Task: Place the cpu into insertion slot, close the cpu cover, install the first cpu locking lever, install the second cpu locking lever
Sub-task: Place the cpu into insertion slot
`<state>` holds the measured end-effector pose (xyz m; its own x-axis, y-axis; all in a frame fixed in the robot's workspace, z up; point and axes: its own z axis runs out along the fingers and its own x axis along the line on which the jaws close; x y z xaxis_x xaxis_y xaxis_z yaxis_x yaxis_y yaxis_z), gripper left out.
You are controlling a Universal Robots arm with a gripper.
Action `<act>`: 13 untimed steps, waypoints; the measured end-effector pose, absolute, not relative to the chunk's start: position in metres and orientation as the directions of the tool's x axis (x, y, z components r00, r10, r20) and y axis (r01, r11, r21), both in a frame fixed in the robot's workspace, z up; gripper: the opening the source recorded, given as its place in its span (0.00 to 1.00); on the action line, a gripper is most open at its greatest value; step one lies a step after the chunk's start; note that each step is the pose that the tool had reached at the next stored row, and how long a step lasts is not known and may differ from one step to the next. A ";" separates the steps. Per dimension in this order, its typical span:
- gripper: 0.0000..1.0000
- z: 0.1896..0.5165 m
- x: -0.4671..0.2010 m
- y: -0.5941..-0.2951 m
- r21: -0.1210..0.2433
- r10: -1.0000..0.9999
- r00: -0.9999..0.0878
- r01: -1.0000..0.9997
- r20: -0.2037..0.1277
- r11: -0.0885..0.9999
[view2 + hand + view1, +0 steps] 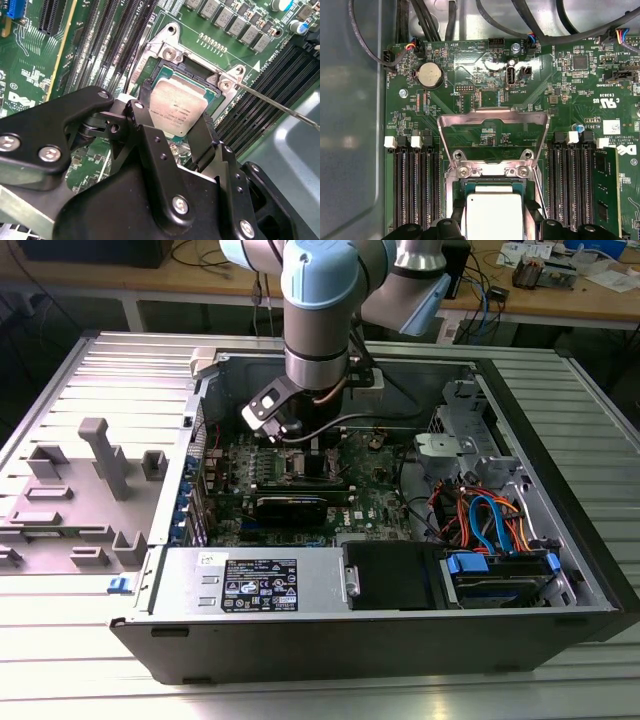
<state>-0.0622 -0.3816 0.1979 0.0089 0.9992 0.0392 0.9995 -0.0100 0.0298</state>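
The cpu (178, 106) is a small grey-topped square with a green edge. It lies in or just over the insertion slot (166, 50), whose silvery rim surrounds it on the green board. My gripper (176, 105) straddles it, with a black finger (206, 131) pressed against each of two opposite edges. In the first wrist view the cpu (493, 214) sits between the gripper's (493, 222) finger ends, below the slot's hinge side (490, 171). The cpu cover (470, 118), a silvery windowed frame, stands swung up and open. A thin locking lever (276, 103) sticks out sideways, unlatched.
The arm (315, 340) reaches down into an open computer case (560, 490). Long black memory slots (415, 185) flank the socket on both sides. A black graphics card (300, 506), a power supply (255, 585), a drive bay with coloured cables (495, 530) and a grey fixture (100, 455) lie around.
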 end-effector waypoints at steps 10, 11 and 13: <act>0.54 0.201 -0.062 -0.382 0.030 0.999 0.009 1.000 0.040 -0.010; 0.54 0.200 -0.063 -0.382 0.030 0.999 0.009 1.000 0.042 -0.010; 0.54 0.200 -0.063 -0.382 0.030 0.999 0.009 1.000 0.045 -0.010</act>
<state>-0.0629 -0.3823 0.2001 0.0087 0.9990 0.0448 0.9995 -0.0100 0.0297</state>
